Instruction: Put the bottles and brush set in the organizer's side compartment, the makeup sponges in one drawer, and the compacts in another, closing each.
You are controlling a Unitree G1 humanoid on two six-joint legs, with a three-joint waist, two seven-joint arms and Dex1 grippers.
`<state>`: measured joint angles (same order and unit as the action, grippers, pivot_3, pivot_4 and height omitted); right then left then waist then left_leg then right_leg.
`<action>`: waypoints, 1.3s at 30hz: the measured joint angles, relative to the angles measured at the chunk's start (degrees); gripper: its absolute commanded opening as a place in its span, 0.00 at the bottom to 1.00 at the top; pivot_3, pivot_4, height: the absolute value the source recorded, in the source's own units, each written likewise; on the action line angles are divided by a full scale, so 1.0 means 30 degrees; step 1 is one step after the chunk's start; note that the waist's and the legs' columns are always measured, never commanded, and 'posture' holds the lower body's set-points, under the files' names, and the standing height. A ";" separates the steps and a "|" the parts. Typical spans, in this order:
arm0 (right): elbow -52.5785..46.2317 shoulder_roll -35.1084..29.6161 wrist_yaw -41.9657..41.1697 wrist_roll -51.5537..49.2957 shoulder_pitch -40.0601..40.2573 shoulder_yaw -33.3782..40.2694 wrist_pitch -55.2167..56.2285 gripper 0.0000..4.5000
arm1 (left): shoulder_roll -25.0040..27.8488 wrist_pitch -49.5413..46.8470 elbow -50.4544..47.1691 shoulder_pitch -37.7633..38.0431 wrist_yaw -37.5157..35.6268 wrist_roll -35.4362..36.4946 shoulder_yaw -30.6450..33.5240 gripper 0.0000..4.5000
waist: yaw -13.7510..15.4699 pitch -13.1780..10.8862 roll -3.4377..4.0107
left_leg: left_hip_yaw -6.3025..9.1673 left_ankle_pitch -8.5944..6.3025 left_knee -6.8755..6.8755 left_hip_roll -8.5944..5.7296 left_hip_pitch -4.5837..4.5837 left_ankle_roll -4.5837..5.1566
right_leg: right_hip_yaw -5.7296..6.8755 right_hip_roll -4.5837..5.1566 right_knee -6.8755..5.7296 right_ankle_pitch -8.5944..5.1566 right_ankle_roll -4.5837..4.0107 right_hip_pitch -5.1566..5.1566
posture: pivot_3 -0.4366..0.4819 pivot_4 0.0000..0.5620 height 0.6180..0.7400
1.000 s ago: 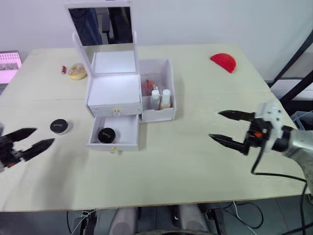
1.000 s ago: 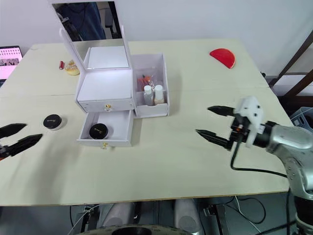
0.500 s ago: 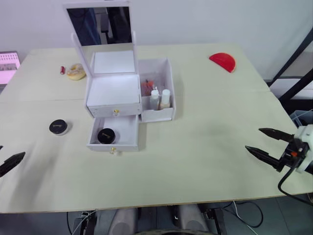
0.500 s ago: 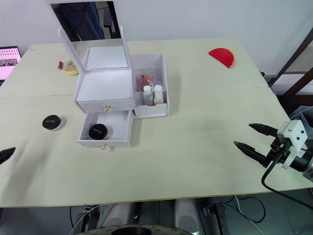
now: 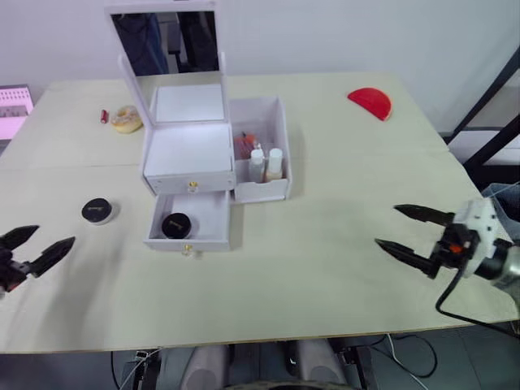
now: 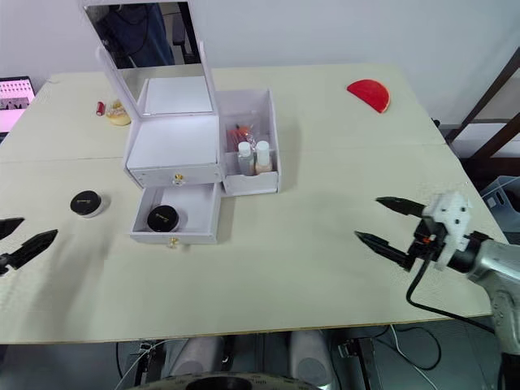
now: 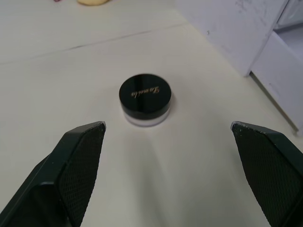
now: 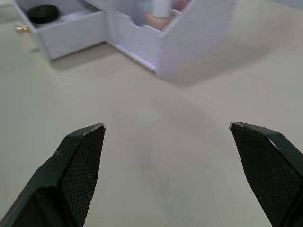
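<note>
Red half-disc [image 5: 370, 102], tan ring [image 5: 127, 119], perhaps a small red tube [image 5: 106, 115].

Left gripper [image 5: 36, 244] low, fingers spread, empty; right gripper [image 5: 409, 230] likewise spread, empty.

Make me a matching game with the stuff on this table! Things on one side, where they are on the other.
Things:
1. bottles
2. compact with the black lid
3. other compact
4. red half-disc

Places:
A. on the bare table, left of the organizer
B. in the open lower drawer
C. far right part of the table
D. in the side compartment

Pairs: 1-D, 2-B, 3-A, 4-C
</note>
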<state>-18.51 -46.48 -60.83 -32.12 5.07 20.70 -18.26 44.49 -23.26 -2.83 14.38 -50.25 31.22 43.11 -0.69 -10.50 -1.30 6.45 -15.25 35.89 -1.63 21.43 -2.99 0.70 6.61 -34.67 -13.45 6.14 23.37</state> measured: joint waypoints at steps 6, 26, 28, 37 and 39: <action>-0.3183 0.0779 0.2452 -0.0538 -0.5005 -0.4137 -0.3218 1.00 | -0.3186 -0.2048 -0.2193 -0.1939 0.4939 0.0041 -0.1650 0.99 | 0.0086 0.0001 -0.0003 | 0.0027 0.0004 0.0073 -0.0019 -0.0008 -0.0001 | -0.0001 -0.0049 -0.0062 0.0036 0.0024 -0.0006 | 0.48 0.27 1.00; -0.3942 0.2873 0.4881 -0.0117 -0.9934 -0.9099 -0.6306 1.00 | -0.3603 -0.0508 0.4288 -0.8547 0.9872 -0.5112 -0.6600 0.99 | 0.0423 0.0021 -0.0073 | 0.0043 0.0012 0.0084 0.0015 -0.0012 -0.0003 | -0.0009 -0.0169 -0.0110 0.0106 0.0006 0.0024 | 0.48 0.27 1.00; -0.4080 0.2888 0.4983 -0.0049 -0.9927 -0.9098 -0.6336 1.00 | -0.3604 -0.0254 0.5022 -0.8835 0.9791 -0.5246 -0.6624 0.99 | 0.0421 0.0021 -0.0073 | 0.0045 0.0012 0.0083 0.0031 -0.0010 -0.0003 | -0.0011 -0.0186 -0.0110 0.0114 0.0012 0.0026 | 0.48 0.27 1.00; -0.4697 0.2871 0.5322 -0.0139 -0.9508 -0.9055 -0.7029 1.00 | -0.3663 0.0407 0.6878 -0.9849 0.9324 -0.5232 -0.6988 0.99 | 0.0455 0.0022 -0.0073 | 0.0055 0.0013 0.0088 0.0048 -0.0012 -0.0005 | -0.0013 -0.0212 -0.0112 0.0135 -0.0002 0.0025 | 0.48 0.27 1.00; -0.4777 0.2872 0.5385 -0.0163 -0.9480 -0.9054 -0.7155 1.00 | -0.3688 0.0416 0.7034 -0.9978 0.9180 -0.5200 -0.6997 0.94 | 0.0440 0.0022 -0.0073 | 0.0055 0.0015 0.0094 0.0050 -0.0013 -0.0006 | -0.0013 -0.0215 -0.0112 0.0138 -0.0009 0.0025 | 0.48 0.27 1.00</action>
<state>-32.84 -37.87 -44.68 -32.61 -23.37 -6.46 -39.73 33.42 -22.01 18.27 -15.56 -22.71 15.63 22.12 0.63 -10.44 -1.52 6.62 -15.21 36.17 -1.48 21.39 -3.01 0.67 5.97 -35.01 -13.03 6.11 23.45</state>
